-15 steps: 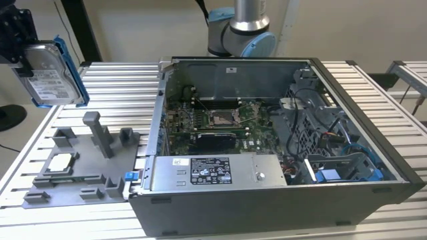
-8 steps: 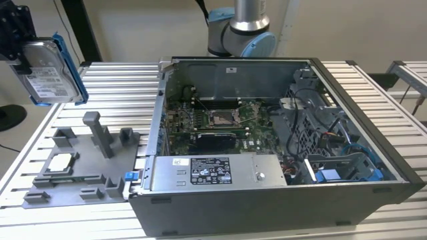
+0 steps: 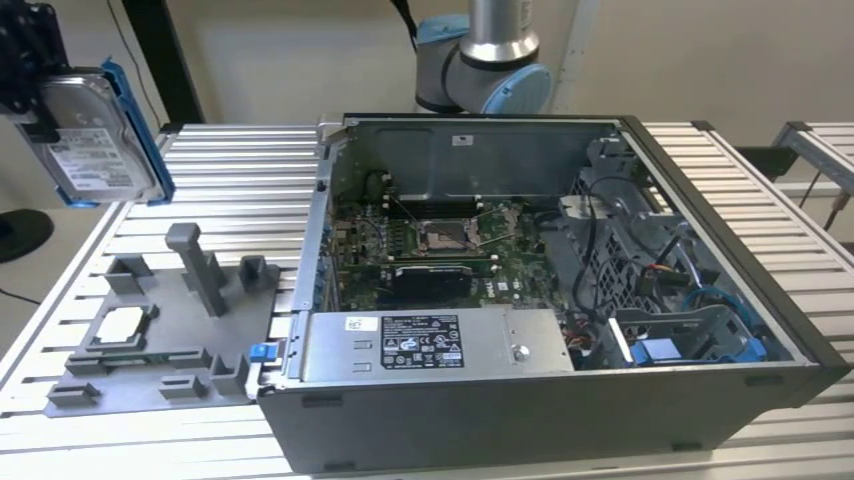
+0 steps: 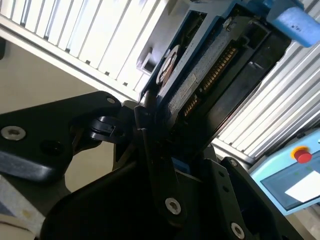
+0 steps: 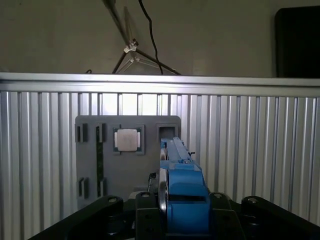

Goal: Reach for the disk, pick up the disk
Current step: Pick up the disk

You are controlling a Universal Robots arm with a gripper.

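The disk (image 3: 94,135) hangs in the air at the exterior view's upper left, well above the slatted table. It is a silver-grey drive with a white label and a blue frame along its edges. My gripper (image 3: 38,95) is shut on it from above. In the first wrist view the disk (image 5: 182,192) stands edge-on between the black fingers (image 5: 146,212), with my gripper (image 5: 182,217) clamped on its blue frame. The second wrist view shows the disk's circuit-board side (image 4: 210,75) held in my gripper (image 4: 165,150).
Below the disk lies a grey fixture plate (image 3: 174,345) with upright posts and a small silver chip (image 3: 123,322). An open computer case (image 3: 534,420) stands at the exterior view's right. The arm's base (image 3: 481,60) is behind it. A pendant with a red button (image 4: 302,155) lies off the table.
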